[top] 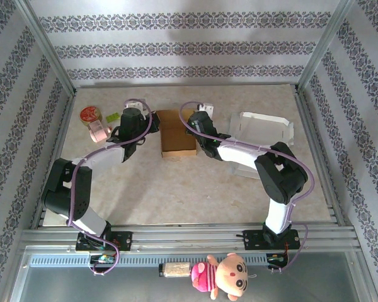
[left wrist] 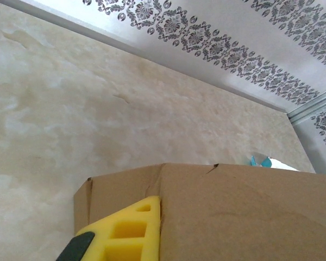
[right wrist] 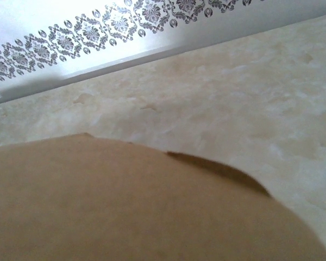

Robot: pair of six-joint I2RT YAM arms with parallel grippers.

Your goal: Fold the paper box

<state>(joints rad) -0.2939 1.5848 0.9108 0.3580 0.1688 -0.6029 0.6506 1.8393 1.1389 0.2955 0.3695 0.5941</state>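
The brown paper box (top: 177, 133) lies open-topped at the middle back of the table, between my two grippers. My left gripper (top: 152, 130) is at its left wall. In the left wrist view one yellow finger (left wrist: 125, 228) lies flat against a cardboard panel (left wrist: 244, 212), which hides the other finger, so the jaws stand shut on that wall. My right gripper (top: 197, 129) is at the box's right wall. In the right wrist view a curved cardboard flap (right wrist: 141, 206) lies over the jaws and hides the fingers.
A red tape roll (top: 90, 115), a pink object (top: 99, 132) and a small green piece (top: 113, 116) sit left of the box. A clear plastic container (top: 264, 128) stands to its right. A plush doll (top: 223, 275) lies on the front rail. Patterned walls enclose the table.
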